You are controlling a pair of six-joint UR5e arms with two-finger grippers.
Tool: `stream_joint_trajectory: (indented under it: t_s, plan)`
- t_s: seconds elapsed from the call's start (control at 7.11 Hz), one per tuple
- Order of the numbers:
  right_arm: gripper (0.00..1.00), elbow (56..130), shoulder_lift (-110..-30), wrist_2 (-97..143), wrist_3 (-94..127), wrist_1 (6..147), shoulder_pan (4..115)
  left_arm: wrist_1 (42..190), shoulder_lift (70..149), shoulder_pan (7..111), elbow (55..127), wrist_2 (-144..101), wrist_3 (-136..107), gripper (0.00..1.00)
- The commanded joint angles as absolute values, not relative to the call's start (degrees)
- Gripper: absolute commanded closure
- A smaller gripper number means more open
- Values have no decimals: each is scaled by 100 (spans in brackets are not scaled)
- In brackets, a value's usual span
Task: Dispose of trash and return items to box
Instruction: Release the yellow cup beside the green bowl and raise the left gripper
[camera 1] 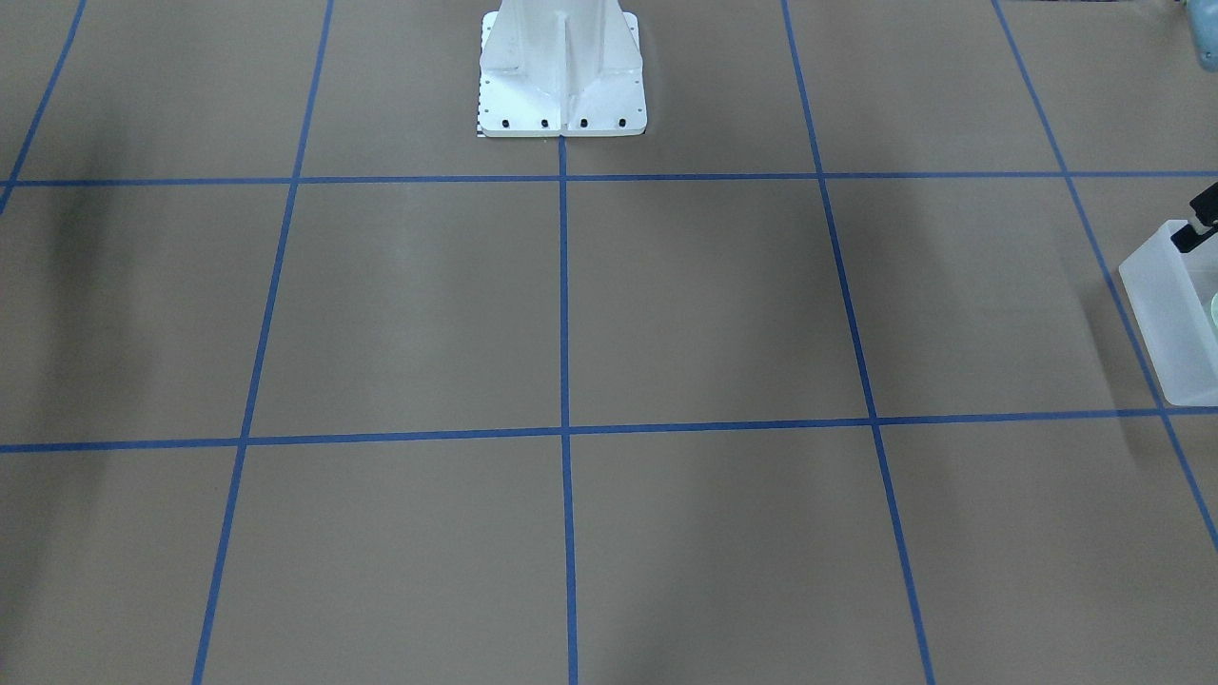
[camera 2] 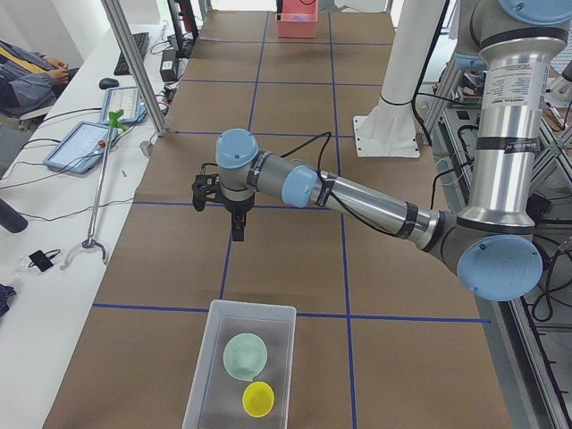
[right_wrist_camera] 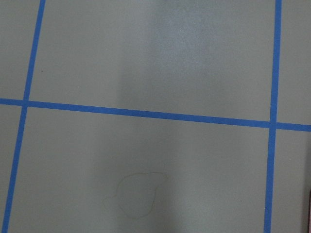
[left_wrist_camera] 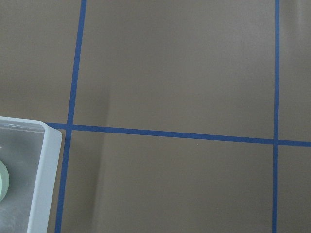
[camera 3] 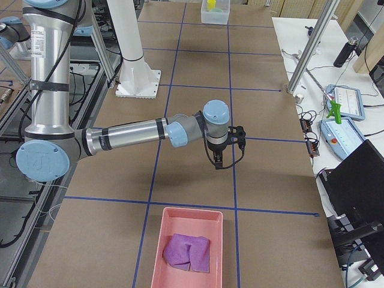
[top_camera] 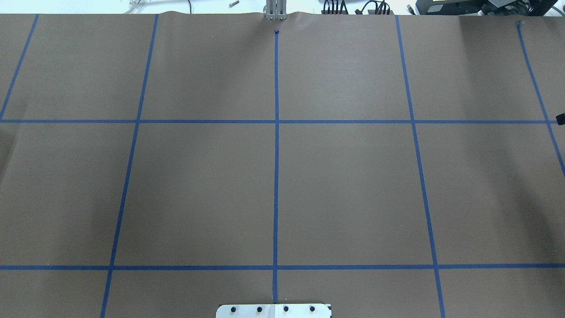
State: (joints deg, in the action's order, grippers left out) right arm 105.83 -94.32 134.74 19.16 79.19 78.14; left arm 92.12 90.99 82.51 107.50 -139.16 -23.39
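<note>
The frosted white box (camera 2: 207,375) stands at the near end of the table in the exterior left view. The mint-green bowl (camera 2: 244,354) and a yellow cup (camera 2: 259,399) lie inside it. The box (camera 1: 1168,306) also shows at the right edge of the front-facing view, and its corner (left_wrist_camera: 41,179) shows in the left wrist view. My left gripper (camera 2: 237,222) hangs over bare table beyond the box, holding nothing that I can see. I cannot tell if it is open or shut. My right gripper (camera 3: 219,159) hangs above the table short of the pink tray. I cannot tell its state.
A pink tray (camera 3: 161,255) with a purple cloth (camera 3: 187,252) sits at the table's other end. The white robot base (camera 1: 563,71) stands at the middle rear. Blue tape lines grid the brown table. Laptops and tools lie on the operators' side bench (camera 2: 85,143).
</note>
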Motion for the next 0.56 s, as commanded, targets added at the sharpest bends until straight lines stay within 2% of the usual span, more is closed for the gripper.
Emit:
stream_joint_trajectory:
  t_s: [0.0, 0.42]
  plan:
    - [0, 10669, -9509, 13474, 1925, 7919, 7813, 9281, 8904, 8235, 10688, -13756, -1664, 3]
    - [0, 10679, -9510, 13474, 1916, 7919, 7813, 9290, 8903, 8218, 10767, -13641, -1652, 3]
